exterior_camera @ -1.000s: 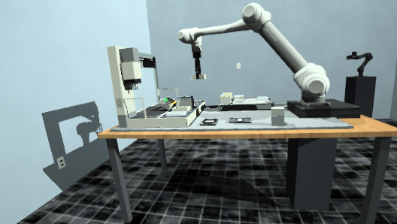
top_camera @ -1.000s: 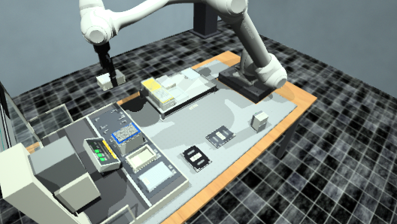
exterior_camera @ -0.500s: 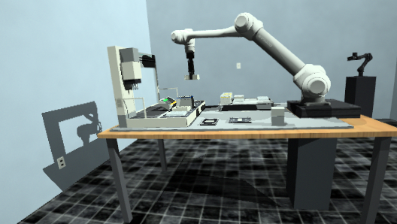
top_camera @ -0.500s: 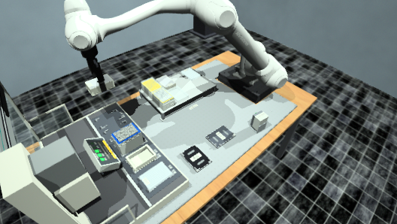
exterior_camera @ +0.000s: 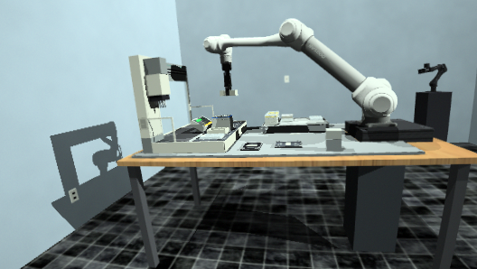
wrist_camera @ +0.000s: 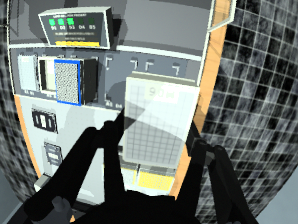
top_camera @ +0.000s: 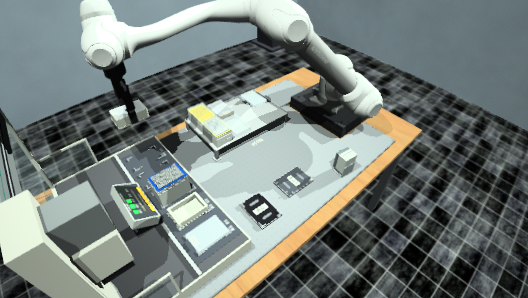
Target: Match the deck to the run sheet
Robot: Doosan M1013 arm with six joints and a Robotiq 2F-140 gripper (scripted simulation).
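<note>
My gripper [top_camera: 130,116] is shut on a pale grey labware block [top_camera: 126,114] and holds it high in the air over the far end of the deck. In the wrist view the block [wrist_camera: 156,125] has a gridded top and a pale label at its far end, and it sits between my fingers above empty locators [wrist_camera: 143,66]. On the deck stand a blue-rimmed tip rack [top_camera: 169,180], an open white reservoir [top_camera: 187,209] and a lidded plate [top_camera: 207,234]. The block also shows in the side view [exterior_camera: 229,92].
SHELF [top_camera: 235,122] holds several items, one a yellow-topped rack [top_camera: 205,116]. Two black nests [top_camera: 293,182] [top_camera: 260,210] lie near the front edge. A small grey key box [top_camera: 345,161] stands to the right. The handler's panel [top_camera: 135,205] and head [top_camera: 75,225] rise beside the deck.
</note>
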